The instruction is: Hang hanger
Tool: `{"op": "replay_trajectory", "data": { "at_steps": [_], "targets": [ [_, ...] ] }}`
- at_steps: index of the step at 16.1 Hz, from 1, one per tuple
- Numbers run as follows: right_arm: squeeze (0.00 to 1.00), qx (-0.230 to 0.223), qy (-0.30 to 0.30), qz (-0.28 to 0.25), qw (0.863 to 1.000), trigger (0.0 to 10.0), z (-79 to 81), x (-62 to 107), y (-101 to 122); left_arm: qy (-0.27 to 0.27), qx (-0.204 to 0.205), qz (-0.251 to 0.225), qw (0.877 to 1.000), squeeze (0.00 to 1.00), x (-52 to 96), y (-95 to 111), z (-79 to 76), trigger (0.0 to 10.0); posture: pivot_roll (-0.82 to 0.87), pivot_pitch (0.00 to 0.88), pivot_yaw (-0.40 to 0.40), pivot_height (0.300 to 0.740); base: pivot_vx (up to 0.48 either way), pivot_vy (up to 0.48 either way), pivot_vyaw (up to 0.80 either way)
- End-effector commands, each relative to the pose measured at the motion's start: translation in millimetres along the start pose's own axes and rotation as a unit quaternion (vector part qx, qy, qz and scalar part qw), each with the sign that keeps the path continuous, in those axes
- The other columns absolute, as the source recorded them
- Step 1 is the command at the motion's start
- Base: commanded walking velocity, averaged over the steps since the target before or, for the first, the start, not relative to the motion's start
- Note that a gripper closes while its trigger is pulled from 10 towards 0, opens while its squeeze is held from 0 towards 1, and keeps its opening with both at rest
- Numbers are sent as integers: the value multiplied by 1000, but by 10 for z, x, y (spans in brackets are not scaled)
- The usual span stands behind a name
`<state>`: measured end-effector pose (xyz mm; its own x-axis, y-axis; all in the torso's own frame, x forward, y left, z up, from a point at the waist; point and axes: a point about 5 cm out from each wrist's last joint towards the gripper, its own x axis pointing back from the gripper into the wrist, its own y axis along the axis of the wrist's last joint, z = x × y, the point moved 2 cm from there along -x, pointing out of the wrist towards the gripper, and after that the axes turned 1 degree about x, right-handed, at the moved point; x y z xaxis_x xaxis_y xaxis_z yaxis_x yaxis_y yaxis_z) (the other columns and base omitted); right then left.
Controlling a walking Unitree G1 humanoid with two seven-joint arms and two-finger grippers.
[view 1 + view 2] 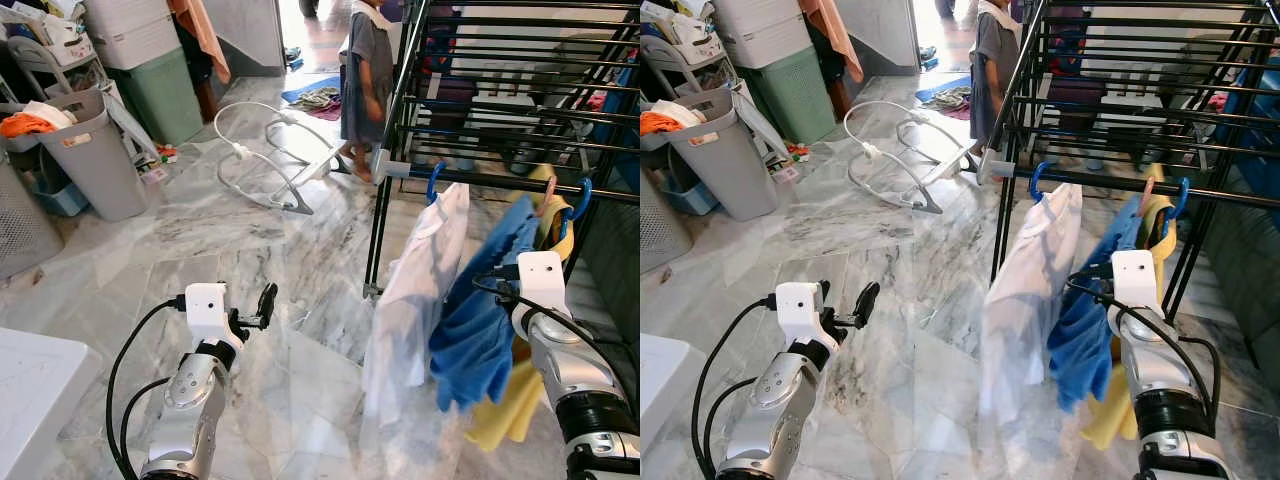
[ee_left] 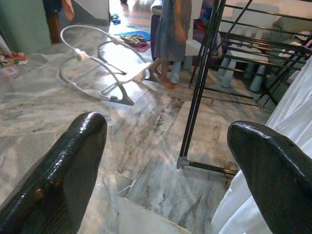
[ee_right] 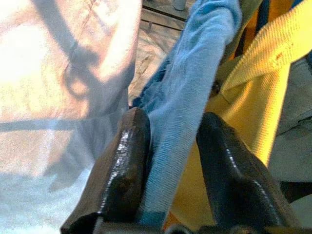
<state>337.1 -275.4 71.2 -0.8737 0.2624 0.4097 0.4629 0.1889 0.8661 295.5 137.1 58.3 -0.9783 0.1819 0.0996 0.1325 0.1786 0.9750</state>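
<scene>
Hanger hooks first: a pink hanger (image 1: 581, 197) is hooked over the drying rack's (image 1: 480, 180) front rail, carrying a blue towel (image 1: 482, 320) with a yellow cloth (image 1: 520, 400) behind it. Our right pincer (image 3: 168, 161) has its fingers open around a fold of that towel, just below the rail, so the hook lies up and ahead of it. Beside it, a white shirt (image 1: 415, 290) hangs from a blue hook (image 1: 432, 183). Our left pincer (image 1: 262, 305) is held apart and empty over the marble floor (image 1: 200, 240), well away from the rack. Farther left, a grey laundry basket (image 1: 95, 155) holds orange and white clothes.
</scene>
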Motion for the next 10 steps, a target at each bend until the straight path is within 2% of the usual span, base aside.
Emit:
{"op": "replay_trajectory", "data": {
  "at_steps": [1,6,7,10],
  "targets": [
    [0,-14,-2,6,1000,0,-23,-11,-8,1,-11,8,1000,0,1,-7,28,10000,-173,0,121,740,0,0,0],
    [0,-37,-2,6,999,0,-34,-9,-24,-1,-8,16,1000,0,1,-28,14,10000,-172,0,124,740,0,0,0],
    [0,-31,12,-1,999,10000,-18,-7,-7,-2,-9,20,1000,0,-4,-40,5,10000,-172,0,124,740,0,0,0],
    [0,-14,27,0,1000,10000,-4,-2,-22,-2,-9,24,1000,0,-7,-50,4,10000,-174,0,124,740,0,0,0]
  ]
}}
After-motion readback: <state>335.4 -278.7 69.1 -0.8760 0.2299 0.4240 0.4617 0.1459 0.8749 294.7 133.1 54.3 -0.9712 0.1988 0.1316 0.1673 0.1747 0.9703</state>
